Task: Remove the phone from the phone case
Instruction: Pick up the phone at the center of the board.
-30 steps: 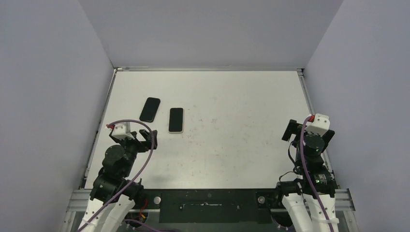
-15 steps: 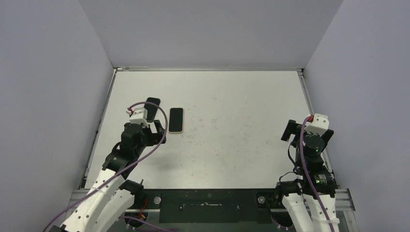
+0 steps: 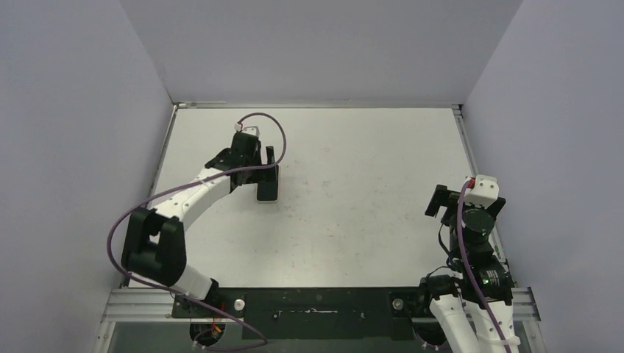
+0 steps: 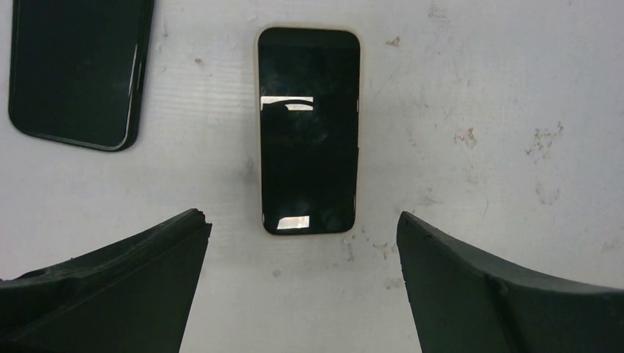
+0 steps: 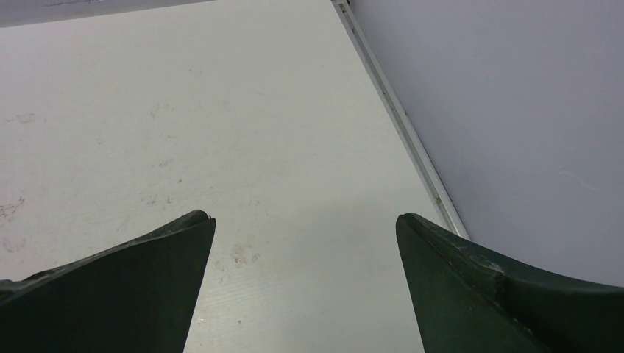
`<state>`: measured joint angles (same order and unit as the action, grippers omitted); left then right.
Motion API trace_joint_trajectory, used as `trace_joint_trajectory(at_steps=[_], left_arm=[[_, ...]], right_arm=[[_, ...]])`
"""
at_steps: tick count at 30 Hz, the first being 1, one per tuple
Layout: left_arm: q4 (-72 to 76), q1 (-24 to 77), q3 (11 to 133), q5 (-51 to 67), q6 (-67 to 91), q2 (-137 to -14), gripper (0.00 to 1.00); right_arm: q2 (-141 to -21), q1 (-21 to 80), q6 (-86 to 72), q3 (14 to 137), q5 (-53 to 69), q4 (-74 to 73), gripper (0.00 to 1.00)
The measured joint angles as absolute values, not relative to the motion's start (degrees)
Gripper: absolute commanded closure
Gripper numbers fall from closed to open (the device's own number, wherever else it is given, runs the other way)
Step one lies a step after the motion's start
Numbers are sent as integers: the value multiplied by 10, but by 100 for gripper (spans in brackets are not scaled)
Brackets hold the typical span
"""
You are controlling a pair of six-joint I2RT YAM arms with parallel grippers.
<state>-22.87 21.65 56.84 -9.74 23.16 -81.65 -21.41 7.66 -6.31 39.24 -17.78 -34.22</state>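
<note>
Table (image 4: 486, 81): dark phone (image 4: 73, 70) nr cased phone (image 4: 309, 132)

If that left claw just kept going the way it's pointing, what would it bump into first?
Most likely the phone in the pale case, lying flat and centred between the open jaws of the left gripper. The darker phone lies off to one side. Height above it is unclear.

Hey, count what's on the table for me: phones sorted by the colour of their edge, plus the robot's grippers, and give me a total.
black-edged phone: 1
cream-edged phone: 1
Grippers: 2, the left gripper and the right gripper, both open
Total: 4
</note>
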Motion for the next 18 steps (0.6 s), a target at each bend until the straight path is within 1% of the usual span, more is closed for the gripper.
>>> trace_joint_trajectory(at_steps=[3, 6, 18], left_arm=[[-239, 217, 637, -90, 231, -906, 3], [-246, 217, 674, -82, 231, -972, 3], [-291, 215, 797, -72, 221, -1126, 3]], right_arm=[[-207, 77, -62, 393, -175, -342, 0], [-205, 77, -60, 393, -173, -342, 0], [-197, 77, -54, 393, -168, -341, 0]])
